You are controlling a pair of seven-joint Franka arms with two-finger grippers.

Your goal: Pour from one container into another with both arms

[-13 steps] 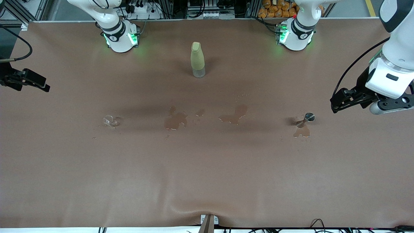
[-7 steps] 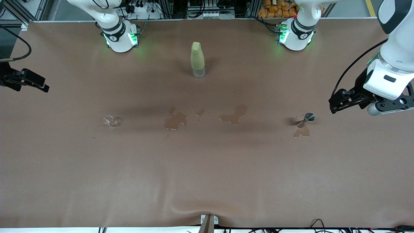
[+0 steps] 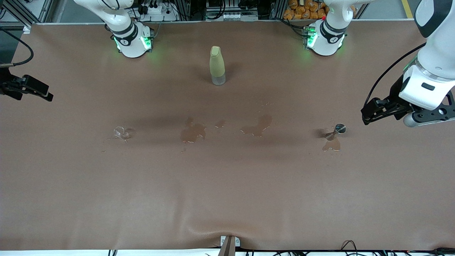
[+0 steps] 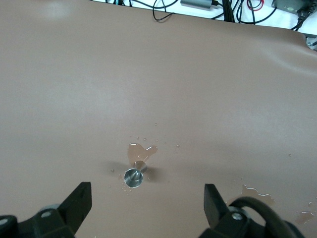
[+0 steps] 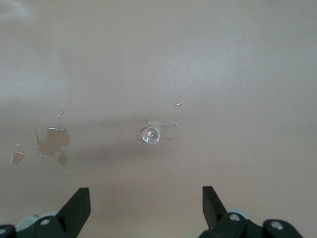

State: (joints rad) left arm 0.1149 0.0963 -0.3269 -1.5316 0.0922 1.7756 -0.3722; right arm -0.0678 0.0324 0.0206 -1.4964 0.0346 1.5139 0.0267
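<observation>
Front view: one table [image 3: 227, 199] with a brown cover carries two white arms, one bottle, two small cups and several puddles.

The left arm [image 3: 432, 71] hangs over its own end of the table. The left gripper [image 3: 369, 113] is up in the air over the cover near the metal cup, jaws spread wide and holding nothing; the left wrist view shows its two black fingers [image 4: 79, 201] well apart with the cup between them far below.

The right arm [image 3: 117, 21] reaches off toward its end of the table. The right gripper [image 3: 33, 90] hovers at the table's edge there, also spread wide and empty, as its fingers [image 5: 77, 206] show in the right wrist view.

One tall yellow-green bottle [image 3: 217, 65] stands upright between the two bases.

About four larger puddles [image 3: 193, 132] lie in a row across the middle, with small drops around them.

One metal cup [image 3: 339, 128] stands toward the left arm's end, a puddle touching its foot.

One glass cup [image 3: 119, 132] sits toward the right arm's end, well apart from the metal cup, with drops scattered around it.
</observation>
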